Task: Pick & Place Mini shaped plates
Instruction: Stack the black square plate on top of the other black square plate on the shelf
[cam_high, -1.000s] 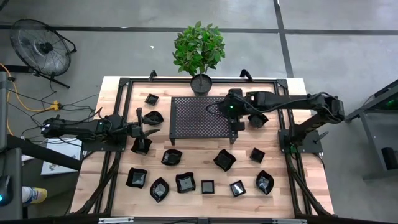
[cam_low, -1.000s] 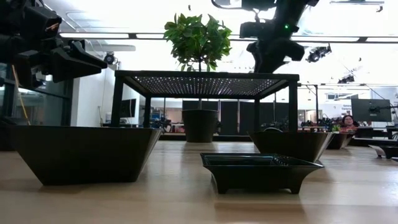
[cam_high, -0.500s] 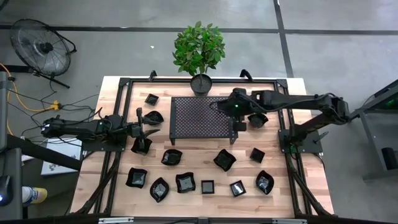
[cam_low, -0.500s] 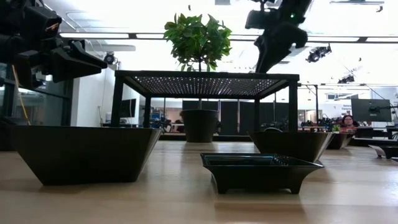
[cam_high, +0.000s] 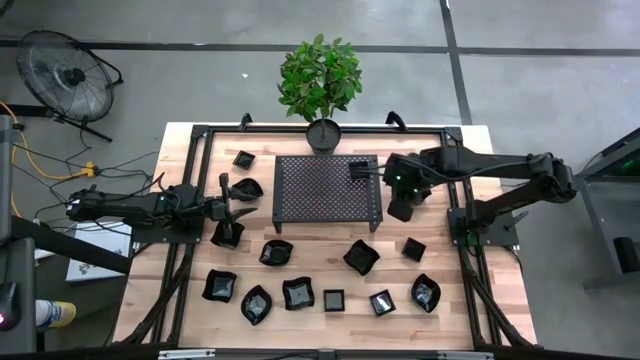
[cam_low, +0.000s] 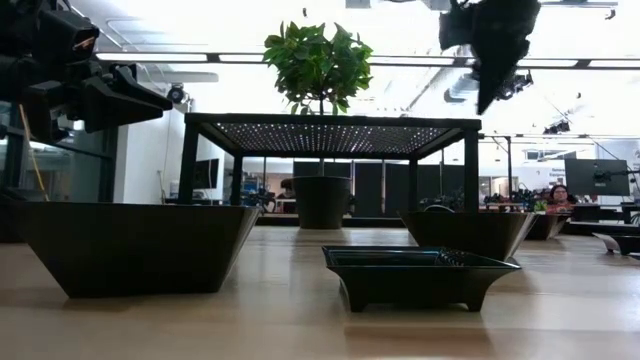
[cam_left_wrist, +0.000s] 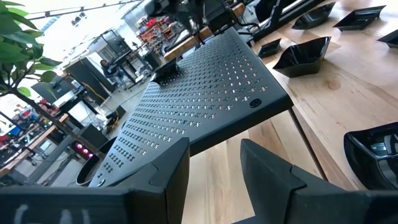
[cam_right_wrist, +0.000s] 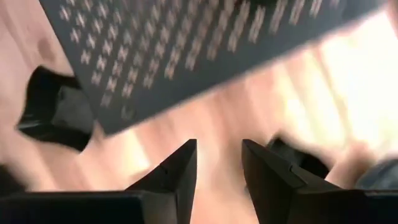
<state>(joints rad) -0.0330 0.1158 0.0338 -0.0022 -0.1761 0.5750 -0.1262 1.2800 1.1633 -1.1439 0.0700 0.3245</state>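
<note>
Change: a small square plate (cam_high: 361, 167) is seen resting on the rack (cam_high: 320, 190) near its corner on the plant side, where a second ago none lay; the right end effector (cam_high: 398, 207) has been drawn off the rack and is now held above the worktop (cam_high: 320, 255) just beside the rack's right edge.
Right end effector: its fingers are parted, with a clear gap shown in its own wrist view, and nothing is held between them.
Meaning for the task: one plate is judged to have been placed and released on the rack; the right arm is judged to be free for another pick.
Left end effector (cam_high: 232, 209): held just off the rack's left edge, unmoved over the last second; its fingers are seen parted in its wrist view, and nothing is gripped.
Placed plate: small, black, glossy, square, lying flat on the perforated top; it is also seen in the left wrist view (cam_left_wrist: 166, 71) at the rack's far end.
Other plates: about a dozen black dishes of square, leaf-like and wavy shapes are spread over the worktop in front of the rack; two more (cam_high: 244, 158) lie to the rack's left, and one (cam_high: 412, 190) is partly hidden under the right arm.
Plant (cam_high: 320, 80): standing behind the rack, untouched.
</note>
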